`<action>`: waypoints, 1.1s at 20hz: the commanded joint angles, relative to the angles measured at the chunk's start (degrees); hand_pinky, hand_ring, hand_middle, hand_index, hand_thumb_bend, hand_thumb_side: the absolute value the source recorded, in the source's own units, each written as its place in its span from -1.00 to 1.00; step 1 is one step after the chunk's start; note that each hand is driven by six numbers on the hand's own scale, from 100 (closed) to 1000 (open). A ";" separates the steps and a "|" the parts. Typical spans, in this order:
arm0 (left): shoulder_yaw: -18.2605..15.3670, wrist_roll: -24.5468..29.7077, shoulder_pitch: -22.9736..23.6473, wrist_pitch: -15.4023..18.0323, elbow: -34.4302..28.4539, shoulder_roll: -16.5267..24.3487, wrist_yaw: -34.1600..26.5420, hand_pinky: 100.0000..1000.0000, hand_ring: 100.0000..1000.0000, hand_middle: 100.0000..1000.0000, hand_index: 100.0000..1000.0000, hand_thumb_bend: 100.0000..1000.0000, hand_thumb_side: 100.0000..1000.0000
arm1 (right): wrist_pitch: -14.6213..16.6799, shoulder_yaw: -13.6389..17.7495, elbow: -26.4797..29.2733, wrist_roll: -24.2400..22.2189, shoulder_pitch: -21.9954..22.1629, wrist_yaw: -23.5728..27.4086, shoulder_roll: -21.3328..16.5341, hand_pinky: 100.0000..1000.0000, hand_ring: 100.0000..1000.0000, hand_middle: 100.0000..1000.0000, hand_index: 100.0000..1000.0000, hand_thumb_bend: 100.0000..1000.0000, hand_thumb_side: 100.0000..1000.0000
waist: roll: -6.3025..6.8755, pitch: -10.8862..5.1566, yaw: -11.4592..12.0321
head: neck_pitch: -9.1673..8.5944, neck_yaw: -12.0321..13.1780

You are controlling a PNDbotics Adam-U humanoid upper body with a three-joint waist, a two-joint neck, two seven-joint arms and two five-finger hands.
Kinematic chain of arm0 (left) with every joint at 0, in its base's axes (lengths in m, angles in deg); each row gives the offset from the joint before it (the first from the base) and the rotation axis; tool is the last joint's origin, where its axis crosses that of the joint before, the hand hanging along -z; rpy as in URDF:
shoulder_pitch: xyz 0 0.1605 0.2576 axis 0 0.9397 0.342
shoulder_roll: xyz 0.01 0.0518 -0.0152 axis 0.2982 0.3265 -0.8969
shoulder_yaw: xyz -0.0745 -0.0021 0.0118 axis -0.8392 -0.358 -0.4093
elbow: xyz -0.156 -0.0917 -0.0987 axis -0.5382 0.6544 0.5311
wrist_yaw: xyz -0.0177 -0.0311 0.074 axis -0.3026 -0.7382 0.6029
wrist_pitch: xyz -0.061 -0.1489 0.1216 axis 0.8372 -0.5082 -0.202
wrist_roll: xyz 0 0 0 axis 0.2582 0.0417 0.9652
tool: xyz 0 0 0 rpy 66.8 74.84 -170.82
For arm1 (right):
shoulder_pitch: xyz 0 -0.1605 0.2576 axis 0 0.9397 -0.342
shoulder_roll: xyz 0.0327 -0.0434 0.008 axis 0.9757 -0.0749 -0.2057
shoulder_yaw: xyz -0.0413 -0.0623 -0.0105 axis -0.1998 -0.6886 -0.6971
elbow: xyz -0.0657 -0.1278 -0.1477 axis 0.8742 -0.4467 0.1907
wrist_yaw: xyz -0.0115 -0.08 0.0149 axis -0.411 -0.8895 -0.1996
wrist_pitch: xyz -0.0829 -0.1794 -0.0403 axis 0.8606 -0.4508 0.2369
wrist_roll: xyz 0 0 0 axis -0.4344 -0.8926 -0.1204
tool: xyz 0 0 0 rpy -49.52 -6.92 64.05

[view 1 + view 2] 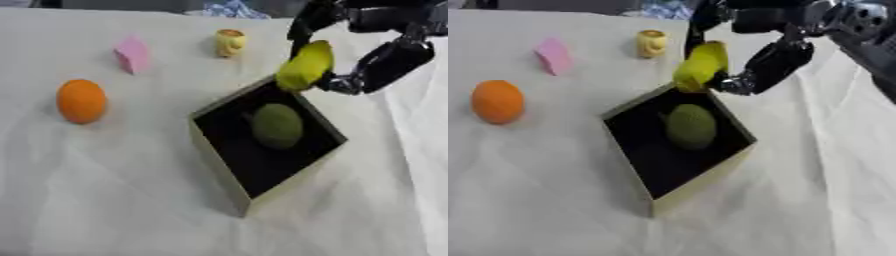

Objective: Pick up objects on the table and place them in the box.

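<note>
My right hand (372, 55) reaches in from the upper right, its fingers curled round a yellow object (305, 65) that hangs just over the far corner of the box (213, 147). The box is tan outside and black inside, and a green round fruit (277, 125) lies in it. On the cloth to the left lie an orange (81, 101), a pink block (132, 54) and a small yellow cup-like thing (230, 42). My left hand shows in neither view.
A white cloth (105, 200) covers the table, wrinkled in front of the box. A blue and white patterned thing (232, 8) lies at the far edge. The table's right edge falls away beyond my right arm.
</note>
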 commanded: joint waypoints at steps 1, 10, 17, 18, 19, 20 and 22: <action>0.01 0.23 -0.84 0.05 -0.81 1.35 0.28 0.45 0.26 0.21 0.42 -0.56 0.26 | -0.23 -1.08 -1.83 -1.74 -2.03 0.17 1.74 0.69 0.61 0.03 0.31 -0.84 -1.00 | 0.24 -0.98 0.19 | -0.09 -0.38; 0.08 0.31 -0.95 0.07 -0.82 1.19 0.16 0.45 0.26 0.21 0.41 -0.56 0.27 | 1.12 -2.63 -6.09 -2.91 -1.64 -3.76 4.05 0.72 0.81 0.36 0.60 -0.57 -0.70 | 0.28 -0.76 0.51 | -0.16 -0.40; 0.13 0.39 -0.96 0.08 -0.81 1.07 0.16 0.45 0.26 0.21 0.42 -0.56 0.27 | 4.26 -2.01 -6.35 -5.14 -1.04 -5.72 4.10 0.78 0.96 0.60 0.80 -0.54 -0.48 | 0.35 -0.84 0.46 | -0.05 -0.46; 0.13 0.40 -0.95 0.09 -0.79 1.06 0.15 0.45 0.27 0.21 0.42 -0.56 0.26 | 4.58 -1.94 -6.39 -5.32 -0.98 -5.76 4.14 0.79 0.98 0.63 0.83 -0.52 -0.46 | 0.38 -0.84 0.50 | -0.04 -0.45; 0.12 0.40 -0.95 0.09 -0.78 1.05 0.14 0.45 0.27 0.21 0.42 -0.56 0.26 | 4.87 -1.81 -6.42 -5.39 -0.92 -5.80 4.15 0.79 0.98 0.63 0.83 -0.52 -0.46 | 0.39 -0.84 0.52 | -0.02 -0.45; 0.11 0.39 -0.95 0.10 -0.78 1.04 0.13 0.45 0.27 0.21 0.42 -0.55 0.26 | 5.14 -1.57 -6.43 -5.30 -0.84 -5.81 4.13 0.80 0.98 0.64 0.84 -0.50 -0.45 | 0.40 -0.85 0.53 | 0.01 -0.44; 0.11 0.40 -0.94 0.12 -0.78 1.01 0.11 0.45 0.27 0.21 0.42 -0.55 0.26 | 5.65 -0.89 -6.31 -4.81 -0.56 -5.92 3.94 0.80 0.99 0.64 0.85 -0.49 -0.47 | 0.40 -0.86 0.54 | 0.08 -0.39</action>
